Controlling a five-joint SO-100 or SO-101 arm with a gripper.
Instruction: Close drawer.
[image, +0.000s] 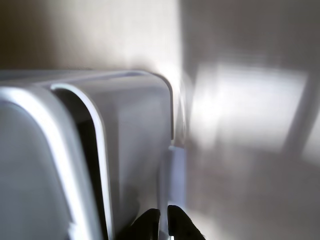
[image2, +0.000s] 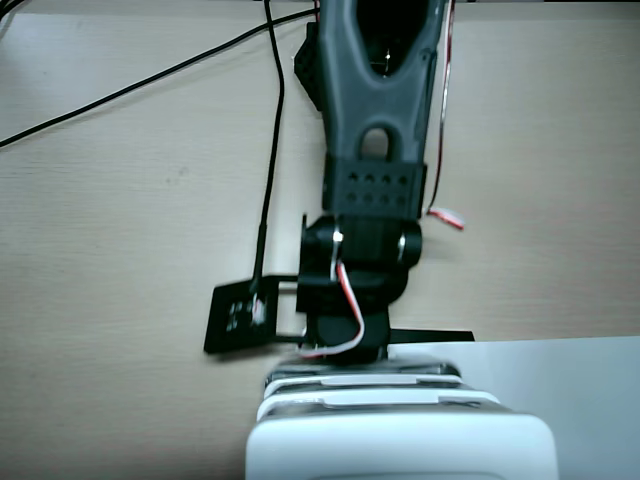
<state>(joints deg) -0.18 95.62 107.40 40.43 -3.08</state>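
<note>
With the gripper (image: 164, 216) nearly closed and empty beside the drawer (image: 145, 150) tab, an off-centre push may jam it.

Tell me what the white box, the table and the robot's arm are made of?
The cabinet looks like smooth white plastic: rounded corners and a soft shine. The table looks like pale wood or wood-look laminate, matte with faint grain. The arm looks like dark matte plastic, possibly printed; the view is too blurred to be sure.

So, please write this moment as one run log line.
claw: nearly shut, at drawer front | drawer: slightly out of cabinet | hold: none seen
</note>
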